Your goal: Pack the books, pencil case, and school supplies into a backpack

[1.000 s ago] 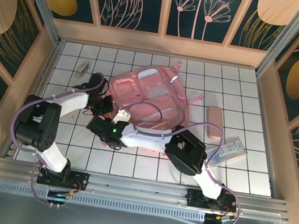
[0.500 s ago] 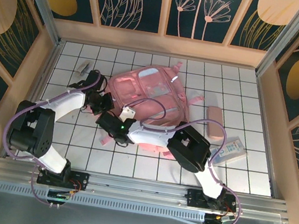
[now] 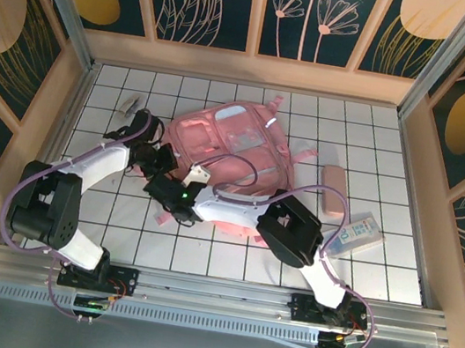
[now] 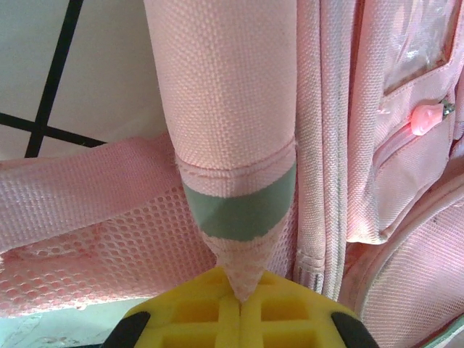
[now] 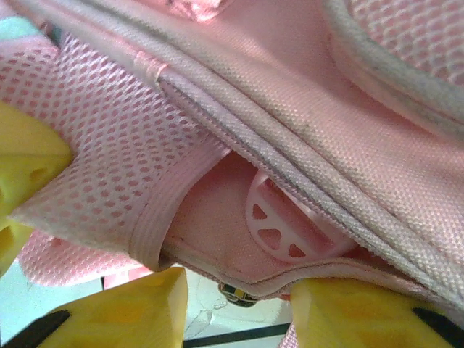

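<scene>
The pink backpack (image 3: 234, 152) lies flat mid-table. My left gripper (image 3: 161, 160) (image 4: 239, 301) is at its left edge, yellow jaws shut on the tip of a pink strap (image 4: 228, 109) with a grey-green band. My right gripper (image 3: 167, 188) (image 5: 235, 290) sits just below, at the bag's lower-left corner, open. The bag's hem (image 5: 239, 272) and a pink plastic buckle (image 5: 279, 225) lie just past its fingertips. A pink oblong pencil case (image 3: 333, 189) rests to the right of the bag. One of the school supplies, a small grey-white piece (image 3: 128, 105), lies at the far left. The books are hidden.
A flat pale blue and white packet (image 3: 356, 234) lies at the right, near the right arm's cable. Wooden walls (image 3: 54, 122) close in the white gridded table (image 3: 202, 249) on three sides. Both forearms cross the tiles in front of the bag.
My right gripper moved up and right, closer under the backpack's lower-left corner. The left arm raised its gripper slightly while keeping hold of the strap.
</scene>
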